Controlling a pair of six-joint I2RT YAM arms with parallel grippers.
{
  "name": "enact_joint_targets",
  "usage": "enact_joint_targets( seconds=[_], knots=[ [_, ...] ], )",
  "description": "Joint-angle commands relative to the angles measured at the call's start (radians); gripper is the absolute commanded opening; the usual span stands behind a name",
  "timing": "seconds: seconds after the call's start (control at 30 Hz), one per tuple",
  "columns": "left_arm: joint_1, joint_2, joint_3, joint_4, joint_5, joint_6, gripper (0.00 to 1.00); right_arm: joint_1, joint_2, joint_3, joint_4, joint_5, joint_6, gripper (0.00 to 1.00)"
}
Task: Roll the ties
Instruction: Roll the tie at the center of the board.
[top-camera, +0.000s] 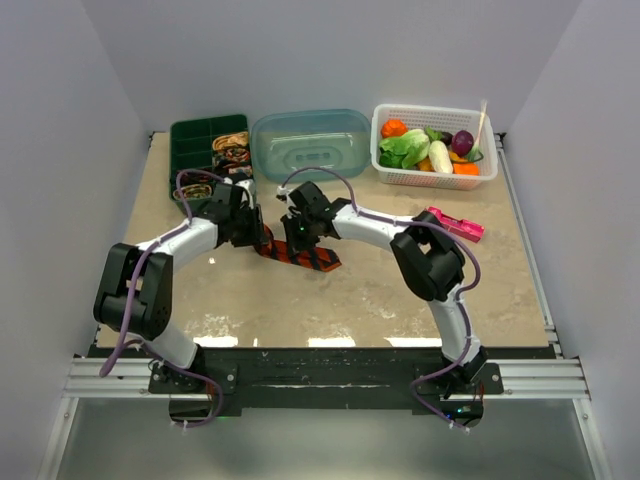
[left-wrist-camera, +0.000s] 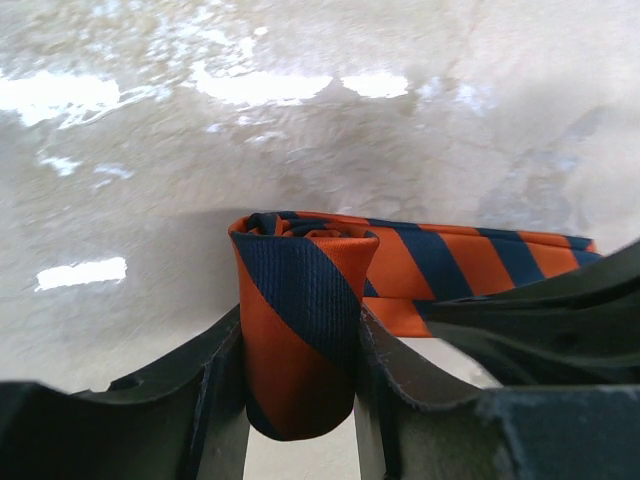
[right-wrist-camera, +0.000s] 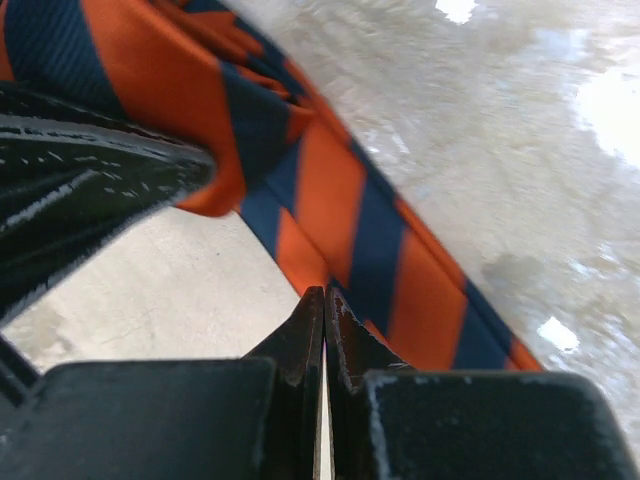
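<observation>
Our left end effector (left-wrist-camera: 298, 340) pinches the orange tie (left-wrist-camera: 300, 290) at its roll; the flat tail stretches from there beside our right end effector (right-wrist-camera: 325, 300), pressed together.

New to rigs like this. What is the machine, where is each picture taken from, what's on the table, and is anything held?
Two robot arms are bolted at the table's near edge, each ending in a two-finger gripper. The wide picture looks down from above and behind them; the other two come from a camera on each wrist. At the back stand a green compartment tray with coiled ties, a clear tub and a white basket of toy vegetables; a pink gadget lies to the right. The left gripper clamps the rolled end of an orange and navy striped tie. The right gripper is shut, its tips at the tie's flat part; whether it pinches the fabric is unclear.
</observation>
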Motion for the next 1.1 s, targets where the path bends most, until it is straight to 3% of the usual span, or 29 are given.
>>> enact_joint_targets(
  seconds=[0.0,0.23,0.63,1.07],
  knots=[
    [-0.055,-0.028,0.06,-0.087,-0.189,0.052,0.33,-0.049,-0.11,-0.041,0.091,-0.078,0.058,0.0],
    [-0.151,-0.002,0.133,-0.202,-0.439,0.058,0.33,-0.058,-0.105,-0.062,0.14,-0.124,0.101,0.0],
    [-0.258,0.044,0.172,-0.308,-0.692,0.067,0.32,-0.11,-0.139,-0.166,0.206,-0.147,0.165,0.0],
    [-0.375,0.166,0.187,-0.355,-0.82,0.041,0.31,-0.245,-0.23,-0.275,0.2,-0.138,0.139,0.0]
  ],
)
